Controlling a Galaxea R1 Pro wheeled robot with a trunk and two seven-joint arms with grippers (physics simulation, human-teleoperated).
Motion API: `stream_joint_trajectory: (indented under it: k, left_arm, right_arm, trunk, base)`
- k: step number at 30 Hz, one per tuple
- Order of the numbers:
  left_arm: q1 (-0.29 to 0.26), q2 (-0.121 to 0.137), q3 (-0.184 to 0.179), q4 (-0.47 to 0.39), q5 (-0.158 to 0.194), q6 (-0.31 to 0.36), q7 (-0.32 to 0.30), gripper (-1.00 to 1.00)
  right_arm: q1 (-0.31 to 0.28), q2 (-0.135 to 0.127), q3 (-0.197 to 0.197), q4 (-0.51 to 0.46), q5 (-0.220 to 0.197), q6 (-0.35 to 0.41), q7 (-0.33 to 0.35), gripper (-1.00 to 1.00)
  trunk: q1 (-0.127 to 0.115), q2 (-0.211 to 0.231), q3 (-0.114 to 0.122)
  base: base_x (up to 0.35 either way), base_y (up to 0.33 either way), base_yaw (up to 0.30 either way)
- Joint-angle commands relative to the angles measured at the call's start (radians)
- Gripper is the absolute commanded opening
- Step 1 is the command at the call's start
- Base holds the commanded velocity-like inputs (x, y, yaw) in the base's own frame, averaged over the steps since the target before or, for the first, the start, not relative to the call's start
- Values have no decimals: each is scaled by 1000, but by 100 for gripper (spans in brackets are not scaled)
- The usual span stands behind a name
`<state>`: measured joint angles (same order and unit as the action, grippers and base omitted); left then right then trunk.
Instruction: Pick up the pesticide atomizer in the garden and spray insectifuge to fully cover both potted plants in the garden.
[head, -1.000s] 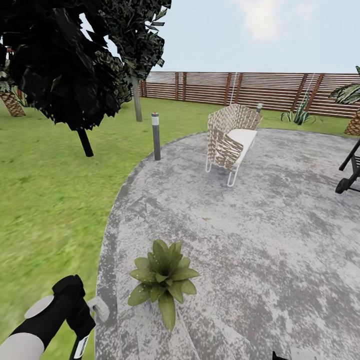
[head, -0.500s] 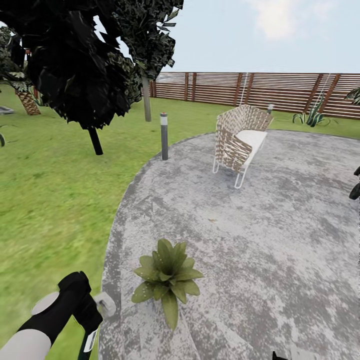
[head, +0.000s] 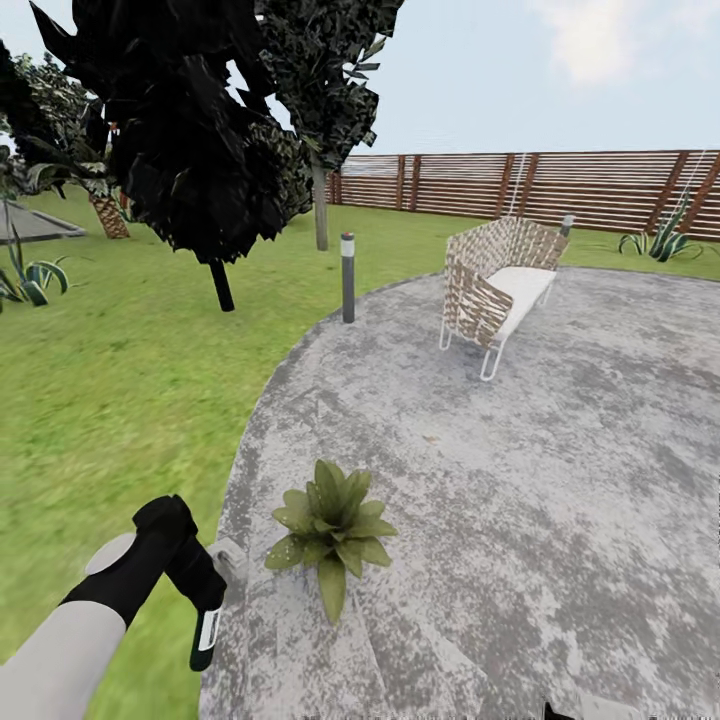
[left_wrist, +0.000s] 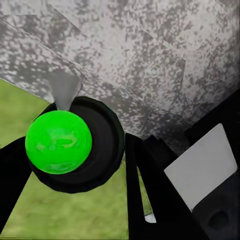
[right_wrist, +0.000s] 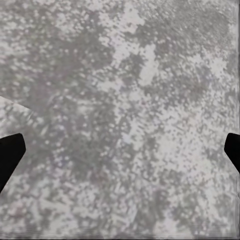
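potted plant (head: 330, 525): one, on patio (head: 520, 480) | left gripper (head: 205, 625): clenched on pesticide atomizer (left_wrist: 75, 145) | right gripper (right_wrist: 120, 155): fingers spread wide, nothing between | chair (head: 497, 280): one

camera panned left, left arm (head: 120, 590) raised, atomizer (head: 205, 610) nearer potted plant (head: 330, 525)

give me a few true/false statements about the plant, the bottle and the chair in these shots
1. The small green-leaved potted plant sits on the round grey paved patio. True.
2. The left hand holds the dark spray bottle with the white trigger head. True.
3. The woven wicker chair with a white cushion lies tipped over on the lawn. False: it stands upright on the patio.
4. The right hand's dark fingertips are clamped on a plant pot. False: they stand wide apart over bare paving.
5. The grey bollard lamp post stands near the patio's edge. True.
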<state>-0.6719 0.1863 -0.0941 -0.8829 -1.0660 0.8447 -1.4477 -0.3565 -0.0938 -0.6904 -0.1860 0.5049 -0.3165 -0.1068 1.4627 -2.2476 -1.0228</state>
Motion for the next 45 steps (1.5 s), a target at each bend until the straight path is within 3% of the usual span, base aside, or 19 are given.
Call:
stream_joint_trajectory:
  k: [1,5,6,11,22,28,36,45]
  left_arm:
    - [-11,1,-2,-1,-18,16,-24,-100]
    - [-40,-3,-3,-1,-91,24,-110,-100]
    - [-45,-5,-2,-1,-125,26,-123,-100]
    - [-70,-9,-1,-3,-236,26,-123,-100]
    - [-83,-10,-1,-37,-251,25,-123,-100]
    - [-88,-13,-1,-40,-283,26,-123,-100]
    - [-97,-14,-1,-39,-286,27,-123,-100]
    - [-104,-14,0,-39,-287,27,-123,-100]
  right_arm:
    - [-1,0,-6,2,11,-4,-4,100]
    - [-1,-5,-6,2,11,-3,-4,100]
    - [-1,-5,-6,2,12,-4,-4,100]
    - [-1,-6,-6,2,12,-3,-4,100]
    - [-1,-2,-6,2,11,-4,-4,100]
    - [-1,0,-6,2,11,-4,-4,100]
    - [-1,0,-6,2,11,-4,-4,100]
    - [-1,0,-6,2,11,-4,-4,100]
  trunk:
    - [-1,0,-1]
    - [-1,0,-1]
    - [-1,0,-1]
    - [-1,0,-1]
    - [-1,0,-1]
    - [-1,0,-1]
    - [-1,0,-1]
    - [-1,0,-1]
  base:
    - [-272,-184,53]
    - [-166,-166,17]
    - [61,-120,4]
    - [220,-116,1]
    - [273,-68,32]
    - [-98,-258,261]
    - [-139,-262,271]
    - [-9,-271,42]
